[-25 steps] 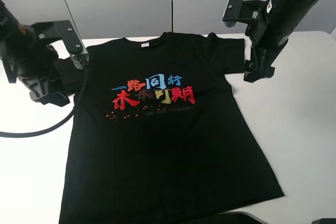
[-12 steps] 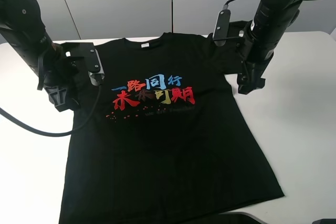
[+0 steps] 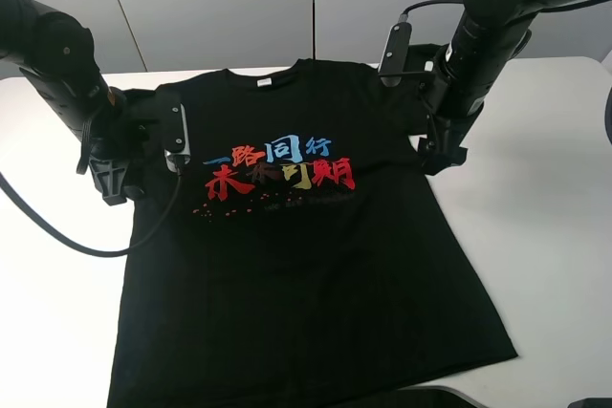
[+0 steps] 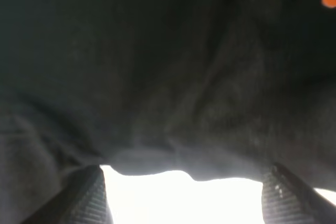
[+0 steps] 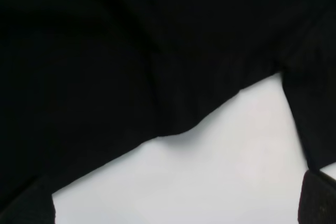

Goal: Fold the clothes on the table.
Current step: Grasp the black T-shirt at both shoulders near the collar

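The black T-shirt (image 3: pixel 306 265) lies flat, chest up, on the white table (image 3: pixel 545 236), with coloured characters (image 3: pixel 277 167) and a white neck label (image 3: pixel 264 82). My left gripper (image 3: pixel 117 183) is low at the shirt's left sleeve and armpit edge. In the left wrist view it (image 4: pixel 186 203) is open, with the shirt's hem (image 4: pixel 168 77) just ahead of the fingertips. My right gripper (image 3: pixel 435 155) is low at the right sleeve's underside. In the right wrist view it (image 5: pixel 178 208) is open, with the black cloth edge (image 5: pixel 131 51) over white table between its fingers.
Grey wall panels (image 3: pixel 220 7) stand behind the table. The left arm's black cable (image 3: pixel 57 231) loops over the table at the left. A dark object (image 3: pixel 421 397) pokes in at the front edge.
Both arms have swung inward and down toward the shirt. The left gripper moved right onto the left sleeve area and the right gripper moved left to the right sleeve. The shirt has not moved.
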Motion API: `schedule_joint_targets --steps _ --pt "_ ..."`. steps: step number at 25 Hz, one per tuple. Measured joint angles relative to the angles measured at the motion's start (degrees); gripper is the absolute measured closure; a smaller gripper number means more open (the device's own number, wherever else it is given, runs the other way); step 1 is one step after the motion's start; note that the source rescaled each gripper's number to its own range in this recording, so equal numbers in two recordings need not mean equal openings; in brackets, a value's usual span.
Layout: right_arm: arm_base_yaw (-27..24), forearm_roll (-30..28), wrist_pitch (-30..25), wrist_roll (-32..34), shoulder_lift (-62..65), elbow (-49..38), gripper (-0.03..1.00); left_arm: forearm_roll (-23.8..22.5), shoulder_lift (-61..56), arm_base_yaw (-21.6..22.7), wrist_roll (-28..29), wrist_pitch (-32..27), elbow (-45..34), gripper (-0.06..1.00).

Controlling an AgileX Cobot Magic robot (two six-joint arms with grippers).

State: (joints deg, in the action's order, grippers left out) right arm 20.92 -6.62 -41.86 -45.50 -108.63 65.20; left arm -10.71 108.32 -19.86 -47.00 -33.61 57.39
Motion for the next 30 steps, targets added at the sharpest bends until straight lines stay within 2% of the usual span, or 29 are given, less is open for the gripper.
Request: schedule_joint_targets --steps 10,14,19,21,30 --pt "0.1 1.4 1.1 -1.6 -3.4 1.0 -0.03 -0.1 5.4 0.0 0.0 2.0 1.2 0.06" --pt "0.1 1.6 1.2 -1.9 -4.6 1.6 -0.03 1.3 6.2 0.0 -2.0 1.7 1.8 0.07" --pt "0.1 1.8 2.1 -1.9 -4.9 1.9 -0.03 2.5 7.0 0.0 -2.8 -0.5 2.2 0.27" --pt "0.1 1.8 2.2 -1.9 -5.0 1.9 -0.03 2.7 7.2 0.0 -2.8 -1.0 2.3 0.31" --pt "0.1 1.9 2.4 -1.9 -5.0 1.9 -0.03 2.7 8.2 0.0 -2.8 -2.8 3.0 0.28"
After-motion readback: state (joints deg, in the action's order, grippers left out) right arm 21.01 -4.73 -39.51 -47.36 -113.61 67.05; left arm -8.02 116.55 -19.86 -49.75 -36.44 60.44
